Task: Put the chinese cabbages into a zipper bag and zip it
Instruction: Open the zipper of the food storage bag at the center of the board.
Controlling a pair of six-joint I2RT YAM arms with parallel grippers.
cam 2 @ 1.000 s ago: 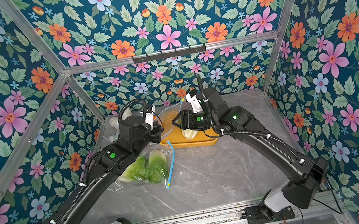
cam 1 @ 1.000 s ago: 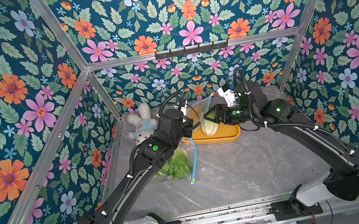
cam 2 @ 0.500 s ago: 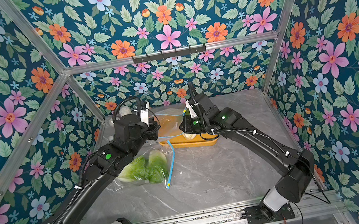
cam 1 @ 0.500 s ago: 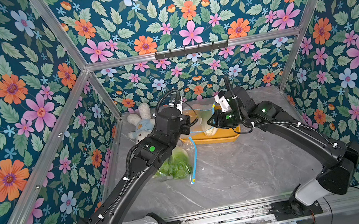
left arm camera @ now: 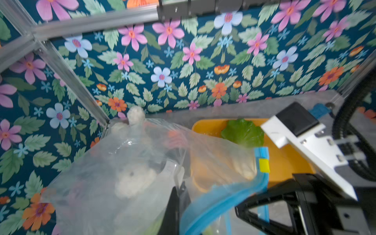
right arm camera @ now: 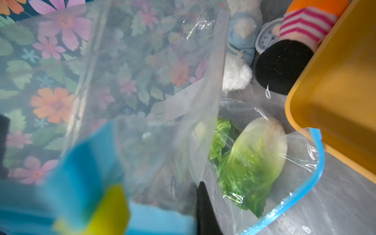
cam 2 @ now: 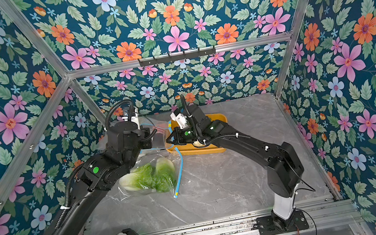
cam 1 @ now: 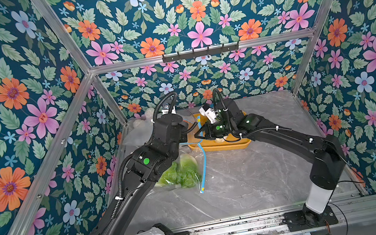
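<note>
Plastic zipper bag (left arm camera: 130, 154), mid-frame, is now pinched by left gripper (left arm camera: 179, 203) and newly closed right gripper (cam 2: 171, 139); one chinese cabbage (left arm camera: 242, 132) remains in tray (cam 1: 226, 146).

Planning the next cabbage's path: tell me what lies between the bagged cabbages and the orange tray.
Between the bagged cabbages and the orange tray runs the bag's blue zip strip, seen in both top views.

Faint numerals, perhaps "10", on a small clock face (right arm camera: 267, 38); white label (right arm camera: 177, 101) on the zipper bag (right arm camera: 142, 61) illegible.
</note>
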